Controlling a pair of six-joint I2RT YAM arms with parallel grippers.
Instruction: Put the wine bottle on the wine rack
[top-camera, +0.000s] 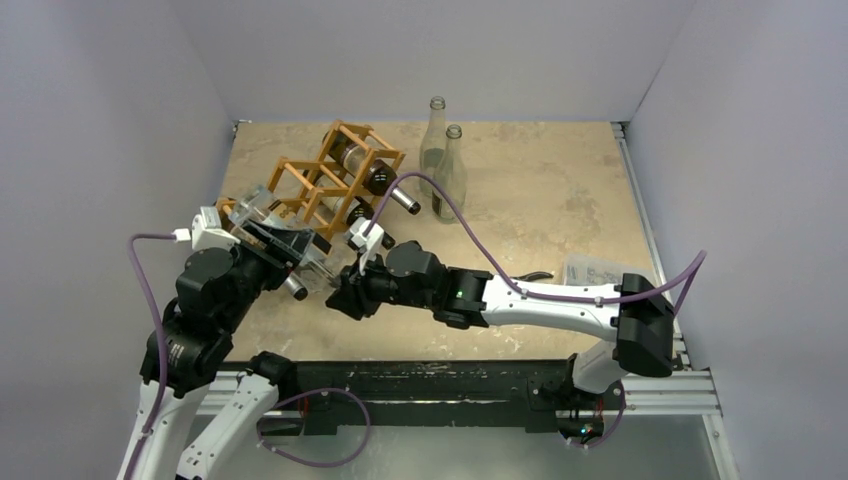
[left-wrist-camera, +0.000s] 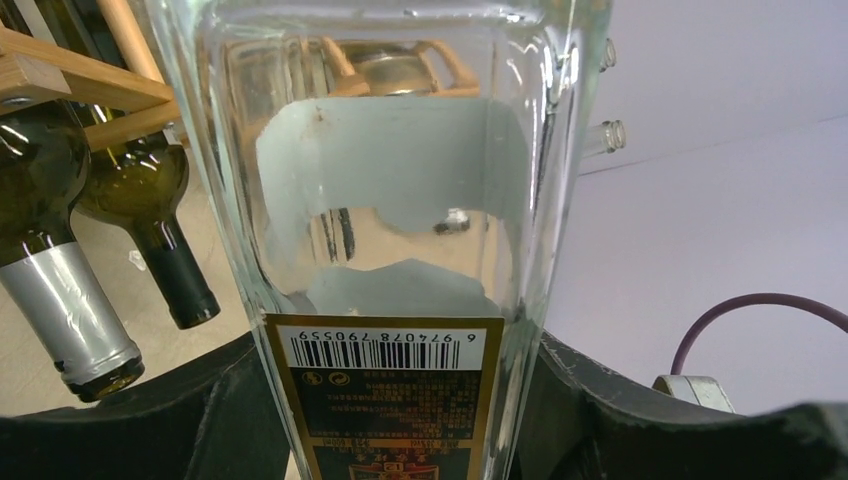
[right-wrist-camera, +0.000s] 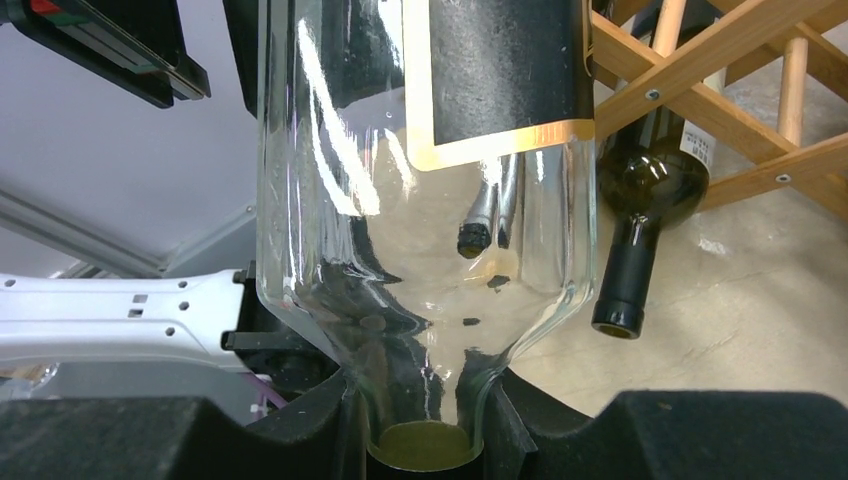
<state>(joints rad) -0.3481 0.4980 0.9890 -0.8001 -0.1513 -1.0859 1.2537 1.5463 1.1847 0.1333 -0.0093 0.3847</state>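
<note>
The wine bottle (top-camera: 258, 215), clear and square-sided with a black and gold label, is held off the table just in front of the wine rack (top-camera: 335, 175). My left gripper (top-camera: 283, 245) is opening around its body; in the left wrist view the bottle (left-wrist-camera: 385, 200) fills the space between the dark fingers (left-wrist-camera: 120, 420) of that gripper (left-wrist-camera: 400, 425). My right gripper (top-camera: 320, 287) is shut on the bottle's neck, and the right wrist view shows the neck of the bottle (right-wrist-camera: 420, 250) pinched between that gripper's (right-wrist-camera: 425, 425) pads. The rack's wooden bars (right-wrist-camera: 720, 60) lie close behind.
Dark wine bottles (top-camera: 385, 185) lie in the rack, necks pointing toward me (left-wrist-camera: 45, 210) (right-wrist-camera: 640, 200). Two empty clear bottles (top-camera: 436, 135) (top-camera: 452, 175) stand at the back beside the rack. A small plastic bag (top-camera: 590, 270) lies at the right edge. Walls enclose the table.
</note>
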